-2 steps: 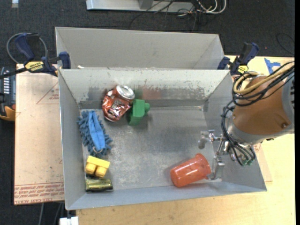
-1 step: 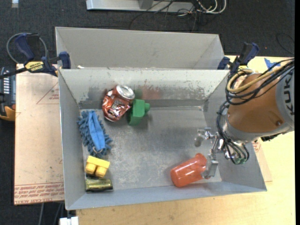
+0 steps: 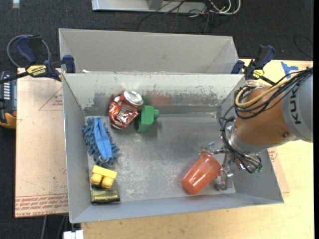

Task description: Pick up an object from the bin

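We see the gripper (image 3: pixel 218 166) low in the lower right of the frame, its claw spread wide with one finger (image 3: pixel 211 149) above and the other below the wide end of an orange plastic cup (image 3: pixel 198 177), which lies on its side on the bin (image 3: pixel 164 153) floor; we cannot tell whether the fingers press on it. Well apart, at upper left, lie a crushed red can (image 3: pixel 124 111) and a green block (image 3: pixel 146 118). A blue mop-like tuft (image 3: pixel 101 141), a yellow block (image 3: pixel 103 177) and a brass-coloured cylinder (image 3: pixel 105 197) run down the left side.

Scuffed metal bin (image 3: pixel 164 148) — glossy crumpled can (image 3: pixel 124 110), smooth plastic cup (image 3: pixel 198 175), shaggy blue cloth (image 3: pixel 100 141).
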